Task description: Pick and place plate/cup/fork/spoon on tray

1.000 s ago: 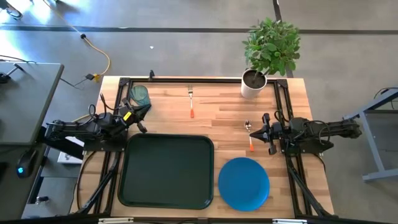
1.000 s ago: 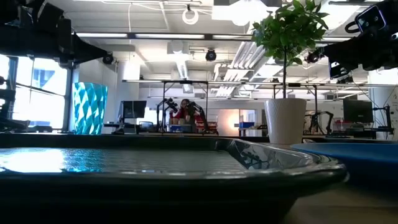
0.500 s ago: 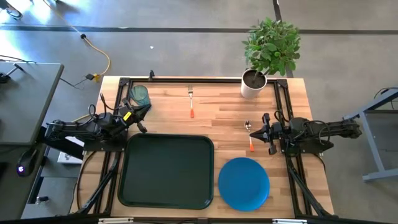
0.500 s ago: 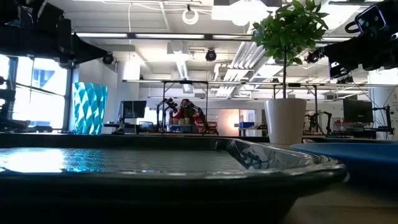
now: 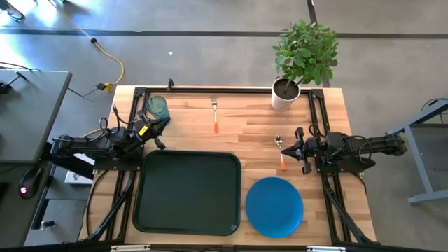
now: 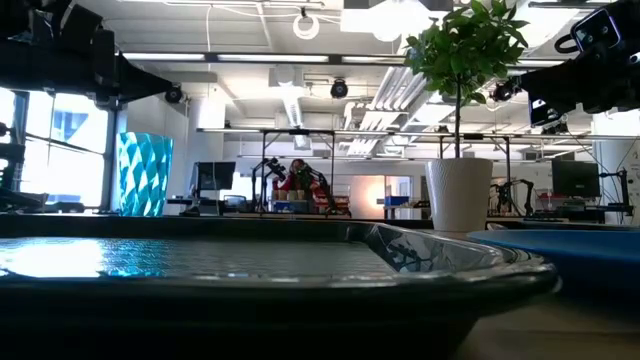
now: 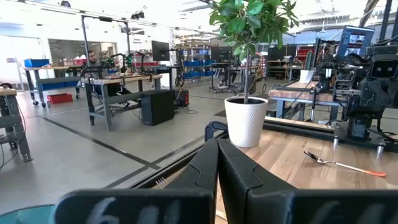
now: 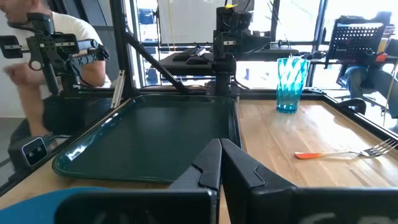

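Note:
The dark tray (image 5: 187,192) lies at the table's near middle, and the blue plate (image 5: 274,206) lies on the table to its right. The teal cup (image 5: 157,106) stands at the far left and also shows in the right wrist view (image 8: 289,84). The fork (image 5: 215,115) lies at the far middle. The spoon (image 5: 281,151) lies right of centre, bowl toward the far edge. My left gripper (image 5: 159,133) is shut and empty, just near of the cup. My right gripper (image 5: 292,150) is shut and empty, just right of the spoon. Both hover above the table.
A white pot with a green plant (image 5: 285,94) stands at the far right, beyond the spoon. A black frame (image 5: 224,89) runs along the table's far and side edges. A person (image 8: 56,62) is beyond the table's near side.

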